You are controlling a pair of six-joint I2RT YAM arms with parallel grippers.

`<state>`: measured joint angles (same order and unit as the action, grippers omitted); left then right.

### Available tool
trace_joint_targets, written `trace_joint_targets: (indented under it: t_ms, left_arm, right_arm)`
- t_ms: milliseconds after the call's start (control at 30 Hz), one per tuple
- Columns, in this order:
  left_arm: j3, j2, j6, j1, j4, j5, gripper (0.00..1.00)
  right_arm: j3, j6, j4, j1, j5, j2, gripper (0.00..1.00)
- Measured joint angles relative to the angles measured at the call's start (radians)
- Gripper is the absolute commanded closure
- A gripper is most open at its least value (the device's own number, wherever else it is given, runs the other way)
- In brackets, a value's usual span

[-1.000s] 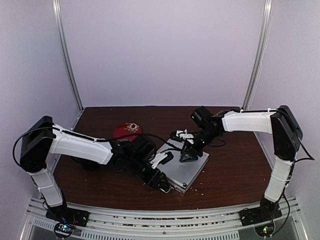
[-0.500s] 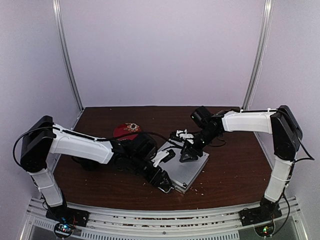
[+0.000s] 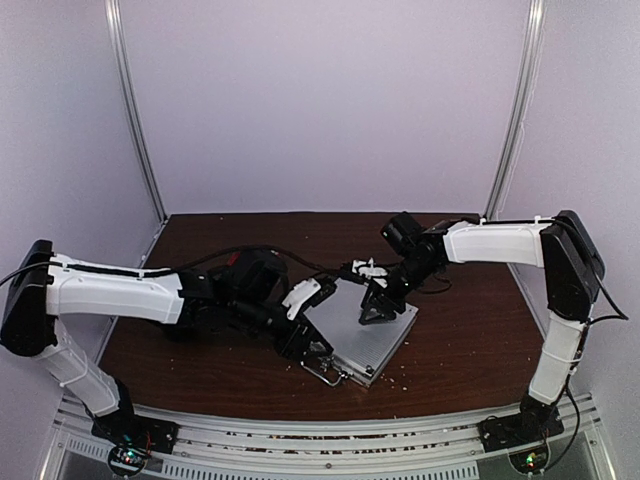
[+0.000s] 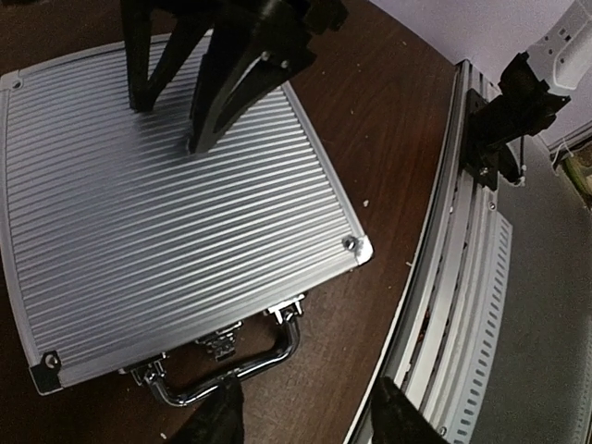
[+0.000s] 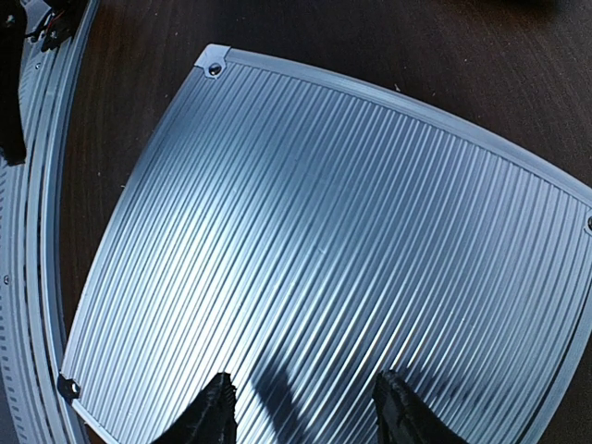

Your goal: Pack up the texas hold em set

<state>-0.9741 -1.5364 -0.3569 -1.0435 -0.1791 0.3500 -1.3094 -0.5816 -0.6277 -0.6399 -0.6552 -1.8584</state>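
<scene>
The ribbed silver case (image 3: 366, 338) lies shut on the dark table, its metal handle (image 3: 328, 376) toward the near edge. In the left wrist view the case (image 4: 166, 203) fills the left, and the handle (image 4: 236, 365) lies just ahead of my open, empty left gripper (image 4: 305, 421), whose left fingertip (image 4: 217, 421) is at the handle. My right gripper (image 3: 375, 308) is open, with its tips on or just above the lid (image 5: 324, 231), and shows at the bottom of the right wrist view (image 5: 305, 412). Chips, dice, card box and blue disc are out of view.
The metal rail (image 3: 330, 440) runs along the table's near edge, close to the case's handle; it also shows in the left wrist view (image 4: 462, 277). Small crumbs lie on the table near the case. Side walls and posts enclose the table.
My left arm has risen and its gripper has lifted near the case's front corner, uncovering the handle. The right gripper has stayed on the lid.
</scene>
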Motion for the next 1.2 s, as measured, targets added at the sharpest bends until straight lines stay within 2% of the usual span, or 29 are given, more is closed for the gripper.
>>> trace_joint_targets:
  t_ms: [233, 700, 1200]
  left_arm:
    - [0.119, -0.055, -0.037, 0.0, 0.033, -0.072, 0.99]
    - [0.133, -0.205, -0.066, -0.001, 0.204, -0.084, 1.0]
    - [0.111, -0.251, -0.068, -0.001, 0.23, -0.082, 1.0]
  right_arm:
    - [-0.008, -0.001, -0.007, 0.0, 0.0, -0.006, 0.5]
    - [-0.013, -0.018, -0.006, 0.0, -0.009, -0.013, 0.5]
    - [-0.016, -0.018, -0.007, 0.0, -0.014, -0.018, 0.51]
